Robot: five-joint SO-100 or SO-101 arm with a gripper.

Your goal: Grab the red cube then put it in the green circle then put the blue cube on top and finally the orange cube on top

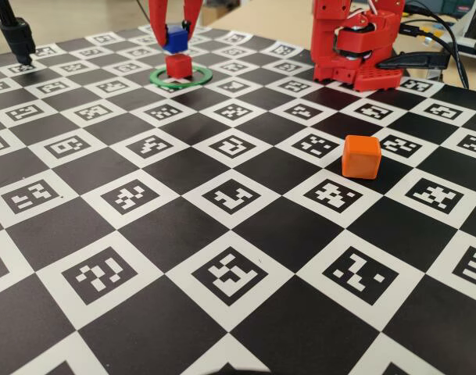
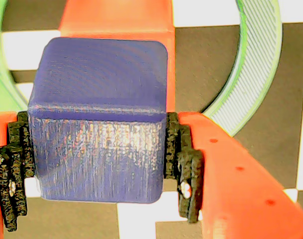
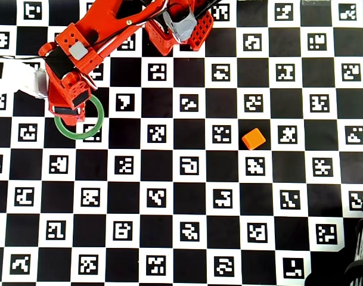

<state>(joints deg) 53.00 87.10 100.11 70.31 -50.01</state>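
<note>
Just one blue cube [image 2: 99, 119] (tool-held) [image 2: 99, 164].

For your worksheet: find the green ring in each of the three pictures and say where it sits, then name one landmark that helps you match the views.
Fixed view: green ring, top, left of centre, around the red cube.
Wrist view: arcs at the upper right and the left edge.
Overhead view: upper left, partly under the arm.
Shared landmark: the checkered marker mat.
</note>
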